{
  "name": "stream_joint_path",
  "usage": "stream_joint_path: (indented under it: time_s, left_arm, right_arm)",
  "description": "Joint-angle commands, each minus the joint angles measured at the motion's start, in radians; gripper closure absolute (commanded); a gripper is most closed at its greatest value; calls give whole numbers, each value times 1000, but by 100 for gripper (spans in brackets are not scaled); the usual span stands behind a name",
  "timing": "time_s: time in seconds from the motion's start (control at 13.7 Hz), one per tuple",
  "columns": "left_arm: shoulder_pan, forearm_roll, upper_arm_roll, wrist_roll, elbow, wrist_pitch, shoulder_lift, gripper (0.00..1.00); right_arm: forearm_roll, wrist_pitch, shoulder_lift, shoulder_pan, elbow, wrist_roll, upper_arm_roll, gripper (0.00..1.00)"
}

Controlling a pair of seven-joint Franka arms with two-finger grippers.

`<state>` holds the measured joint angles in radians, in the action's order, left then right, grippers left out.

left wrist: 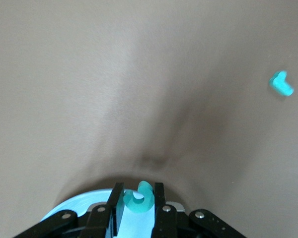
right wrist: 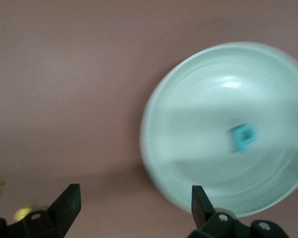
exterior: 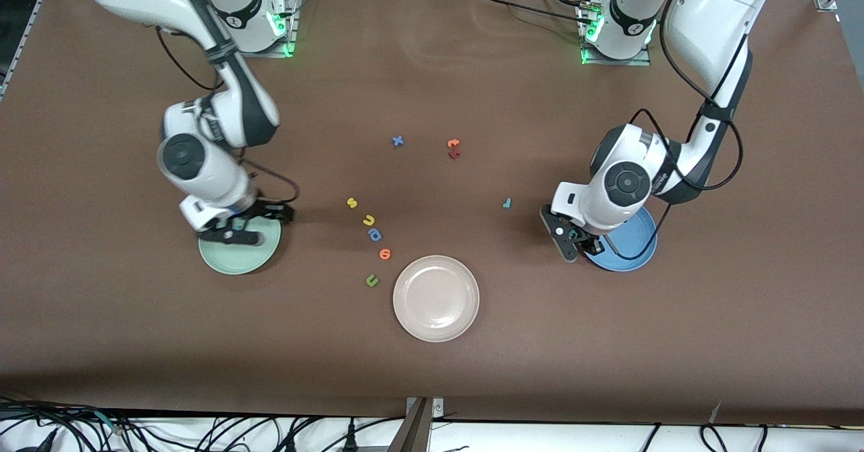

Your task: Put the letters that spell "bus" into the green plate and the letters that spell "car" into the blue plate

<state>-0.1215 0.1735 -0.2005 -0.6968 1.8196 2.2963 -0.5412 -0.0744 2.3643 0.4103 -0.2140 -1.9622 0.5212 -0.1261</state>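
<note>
My left gripper (exterior: 573, 236) (left wrist: 138, 188) is shut on the teal "c" (left wrist: 140, 202) and hangs over the rim of the blue plate (exterior: 631, 253) (left wrist: 74, 208). The teal "r" (exterior: 506, 203) (left wrist: 281, 84) lies on the table nearby, toward the middle. My right gripper (exterior: 236, 228) (right wrist: 134, 194) stands open with nothing between its fingers, over the edge of the green plate (exterior: 233, 260) (right wrist: 198, 148). The teal "d" (right wrist: 242, 137) lies in that plate. The yellow "s" (exterior: 352, 202) and yellow "u" (exterior: 368, 220) lie on the table between the plates.
A beige plate (exterior: 436, 297) sits nearer the camera, mid-table. A dark blue letter (exterior: 374, 234), an orange one (exterior: 385, 253) and a green "u" (exterior: 371, 280) continue the row from the yellow letters. Near the bases lie a blue "x" (exterior: 398, 141) and two orange-red letters (exterior: 453, 148).
</note>
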Motion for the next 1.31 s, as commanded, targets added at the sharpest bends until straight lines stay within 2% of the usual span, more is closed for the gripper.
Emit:
stream_joint_path:
  time_s: [0.0,0.22,0.29,0.36,0.44,0.51,0.66,0.8,1.02,1.24]
  left_arm:
    - [49,-38,-7,-76,-20,-49,17,80]
    - [121,-34,-5,-209,-25,-60,-3,78]
    - [125,-34,-5,-213,-23,-60,-20,65]
    - [123,-22,-5,-217,-17,-60,-23,1]
    - [109,-23,-7,-216,-17,-60,-20,0]
    - [103,-23,-8,-198,-19,-61,-14,0]
    - [103,-35,-10,-188,-20,-61,-8,0]
    - [94,-37,-14,-86,-20,-61,-8,0]
    - [53,-37,-65,191,-22,-60,-11,0]
    - [-36,-37,-68,469,-23,-55,-13,0]
  right_arm:
    - [-12,12,-16,-40,-21,195,-40,1]
    - [-13,45,10,-97,-32,362,-44,1]
    - [-28,64,19,-111,-44,368,-53,1]
    - [-109,67,34,-113,-55,349,-69,1]
    - [-213,66,48,-111,-63,295,-87,1]
    - [-267,67,59,-111,-64,221,-93,1]
    - [-272,69,62,-111,-64,95,-119,0]
    - [-274,70,58,-111,-64,-57,-122,0]
    - [-277,125,67,-101,-66,-326,-122,0]
    - [-277,208,85,-77,-66,-446,-121,0]
